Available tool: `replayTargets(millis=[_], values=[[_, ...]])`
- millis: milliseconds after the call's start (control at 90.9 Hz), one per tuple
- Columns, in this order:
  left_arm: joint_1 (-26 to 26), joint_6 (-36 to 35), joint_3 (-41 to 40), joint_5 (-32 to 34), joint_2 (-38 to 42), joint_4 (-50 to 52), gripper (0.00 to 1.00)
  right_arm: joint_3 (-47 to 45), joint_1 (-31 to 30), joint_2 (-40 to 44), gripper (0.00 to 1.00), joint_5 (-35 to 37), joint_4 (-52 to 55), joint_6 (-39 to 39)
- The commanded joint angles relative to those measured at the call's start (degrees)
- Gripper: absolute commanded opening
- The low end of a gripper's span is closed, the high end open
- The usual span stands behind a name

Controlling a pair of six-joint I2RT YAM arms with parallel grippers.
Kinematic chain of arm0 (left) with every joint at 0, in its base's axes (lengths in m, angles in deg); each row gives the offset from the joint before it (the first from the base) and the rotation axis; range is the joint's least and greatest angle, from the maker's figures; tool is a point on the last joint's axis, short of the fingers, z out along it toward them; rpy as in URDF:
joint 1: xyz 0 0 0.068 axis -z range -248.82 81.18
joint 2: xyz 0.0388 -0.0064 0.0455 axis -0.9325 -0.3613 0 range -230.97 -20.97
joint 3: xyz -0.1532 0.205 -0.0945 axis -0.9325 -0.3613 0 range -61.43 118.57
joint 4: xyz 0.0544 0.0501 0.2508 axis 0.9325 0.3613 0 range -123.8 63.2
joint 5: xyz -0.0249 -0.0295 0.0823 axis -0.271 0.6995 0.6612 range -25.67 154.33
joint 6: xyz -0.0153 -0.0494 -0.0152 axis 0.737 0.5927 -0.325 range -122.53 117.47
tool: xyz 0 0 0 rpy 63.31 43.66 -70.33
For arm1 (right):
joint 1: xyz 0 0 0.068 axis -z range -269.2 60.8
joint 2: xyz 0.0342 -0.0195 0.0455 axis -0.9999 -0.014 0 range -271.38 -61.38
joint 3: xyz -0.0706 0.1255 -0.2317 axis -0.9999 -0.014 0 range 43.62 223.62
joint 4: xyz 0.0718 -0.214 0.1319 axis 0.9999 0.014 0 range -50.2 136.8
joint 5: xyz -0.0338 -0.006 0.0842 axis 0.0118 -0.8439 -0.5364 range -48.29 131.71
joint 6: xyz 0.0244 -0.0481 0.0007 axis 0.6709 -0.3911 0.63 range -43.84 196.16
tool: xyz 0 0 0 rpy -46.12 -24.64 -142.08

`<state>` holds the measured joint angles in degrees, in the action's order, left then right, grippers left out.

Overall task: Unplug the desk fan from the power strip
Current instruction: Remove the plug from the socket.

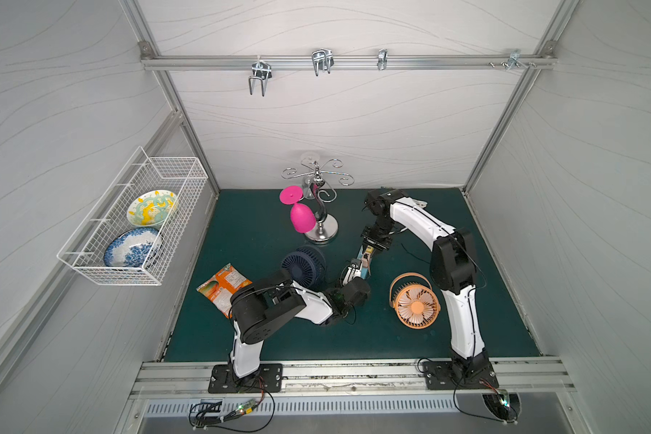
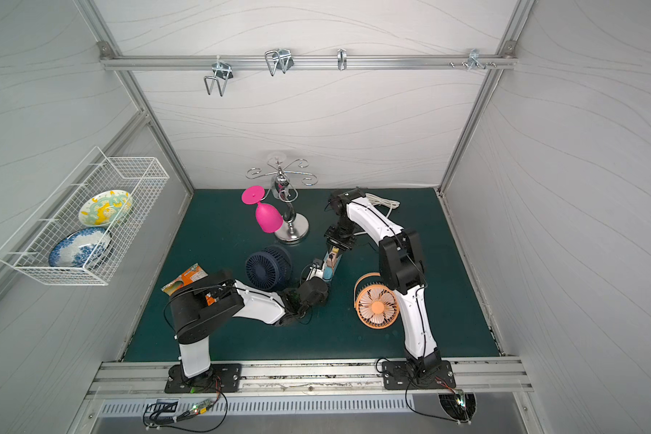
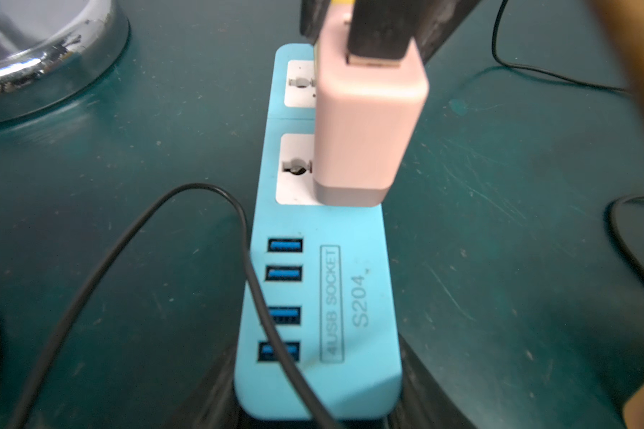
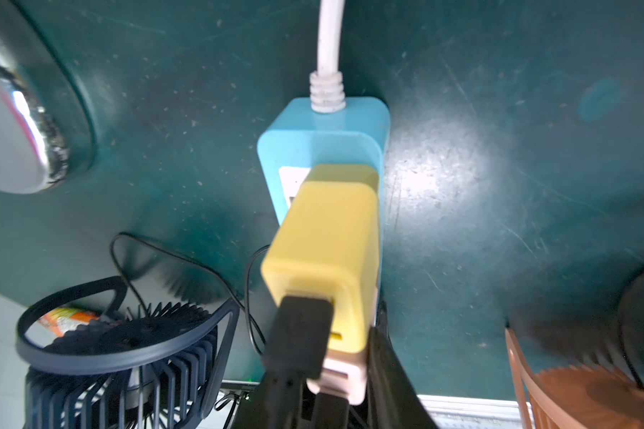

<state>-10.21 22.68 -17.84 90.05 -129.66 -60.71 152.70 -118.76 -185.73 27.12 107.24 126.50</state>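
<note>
Where the green mat covers the table, two white-and-black arms reach in from the near rail and meet over its middle

White wire basket on the left wall: a blue-and-white plate and a yellow-green plate lean inside.

Chrome glass stand at the back of the mat, with a pink wine glass hanging upside down from it.

Orange fan with a handle, grille up, beside the right arm. An orange snack packet lies partly under the left arm.

Desk fan, navy, shown in both top views near the middle of the mat. It sits between the stand's base and the left forearm, just left of the power strip.

The light-blue strip lies on the mat between the two grippers, and its thick white cord leaves the far end.

Left gripper is clenched on the strip's near end, beside the four USB ports, with a dark finger on either side.

Right gripper comes down from above and is clamped on the pink plug adapter. The adapter stands in the socket nearer the USB ports, its base against the socket face.

Yellow plug adapter fills the farther socket. Each adapter carries a black USB connector.

Thin black cable loops over the mat and crosses the USB ports
</note>
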Motion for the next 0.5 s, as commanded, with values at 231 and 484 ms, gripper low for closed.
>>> replayTargets(millis=[231,484], values=[[-0.07,2.70,-3.41,-5.83,-1.49,10.02,0.03,-14.36,1.74,12.15,0.00,4.69,-13.94,-1.75],[0.49,1.70,-1.24,-6.07,-2.65,12.18,0.03,16.50,-4.02,-4.35,0.00,14.19,9.96,-2.99]])
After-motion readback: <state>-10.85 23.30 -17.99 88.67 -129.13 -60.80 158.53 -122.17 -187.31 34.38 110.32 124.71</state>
